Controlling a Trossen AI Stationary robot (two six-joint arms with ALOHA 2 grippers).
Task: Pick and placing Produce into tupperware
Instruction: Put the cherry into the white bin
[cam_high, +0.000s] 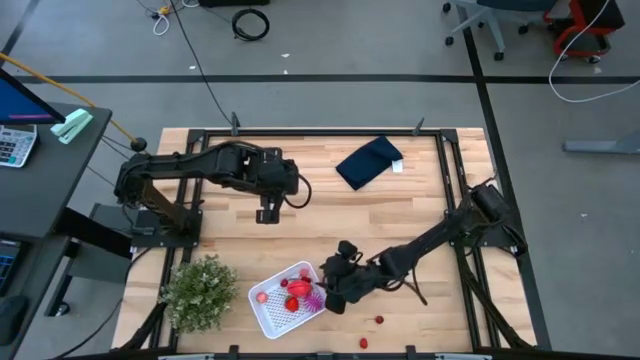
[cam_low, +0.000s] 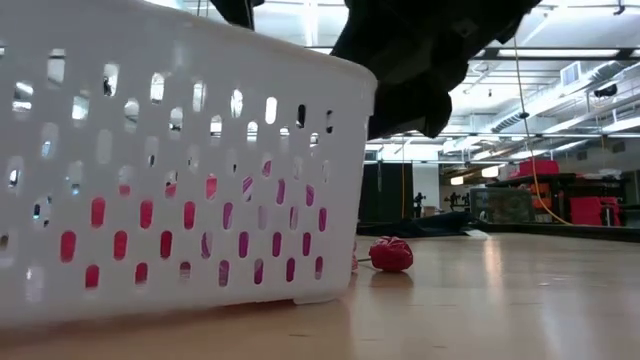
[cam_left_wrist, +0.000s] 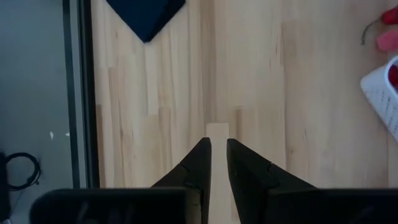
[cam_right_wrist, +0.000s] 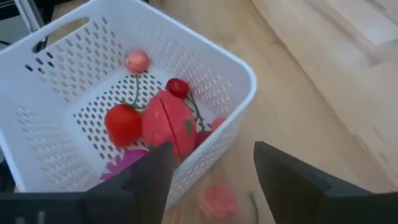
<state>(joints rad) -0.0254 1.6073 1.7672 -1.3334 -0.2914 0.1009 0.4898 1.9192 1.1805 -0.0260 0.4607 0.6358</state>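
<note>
Navy cloth (cam_high: 368, 162), green plant (cam_high: 201, 291)

We see our right gripper (cam_high: 335, 292) low over the table with its arm stretched out nearly flat, its two dark fingers (cam_right_wrist: 149, 180) spread wide with nothing between them. Our left gripper (cam_high: 266, 213) hangs well apart from it, wrist bent downward, fingers (cam_left_wrist: 196, 165) nearly together, holding nothing.

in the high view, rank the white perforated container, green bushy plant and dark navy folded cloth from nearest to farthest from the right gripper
1. White perforated container: beside the right gripper, on its left-arm side, at the table's near edge.
2. Green bushy plant: beyond the container, at the near left corner.
3. Dark navy folded cloth: across the table, at the far edge.
</note>
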